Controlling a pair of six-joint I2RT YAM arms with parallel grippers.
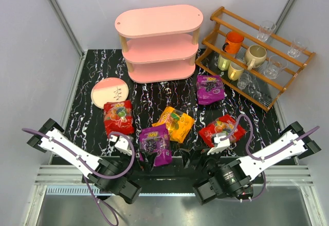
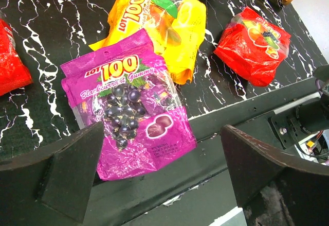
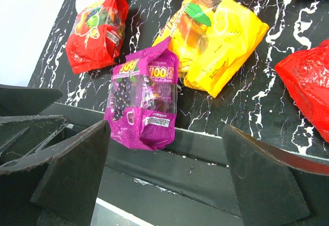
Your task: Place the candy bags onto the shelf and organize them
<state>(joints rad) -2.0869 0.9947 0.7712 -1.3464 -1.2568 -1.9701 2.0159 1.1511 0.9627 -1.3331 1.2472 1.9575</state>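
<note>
Both claws are released: the left claw (image 2: 162, 133) hangs with its dark fingers (image 2: 77, 169) spread wide at the bottom of its wrist view, and the right claw (image 3: 165, 128) is parted just as wide, neither one grasping anything. In the overhead view the black, white-veined bench (image 1: 149, 96) fills the middle of the frame. The pink three-tier shelf (image 1: 159, 43) stands at upper centre, and the brown slatted rack (image 1: 288, 64) with mugs and glasses stands at upper right. All five candy bags lie flat on the bench below the shelf. The far purple bag (image 1: 210, 88) is right of centre, near the rack's lower rail. The left red bag (image 1: 119, 117) lies left of centre, just below the pink plate (image 1: 110, 92). The orange bag (image 1: 176, 123) sits at centre, touching the near purple bag (image 1: 155, 144), whose lower end reaches over the bench's bottom edge, in front of the left claw. The right red bag (image 1: 222, 129) lies lower right, apart from the orange one.
</note>
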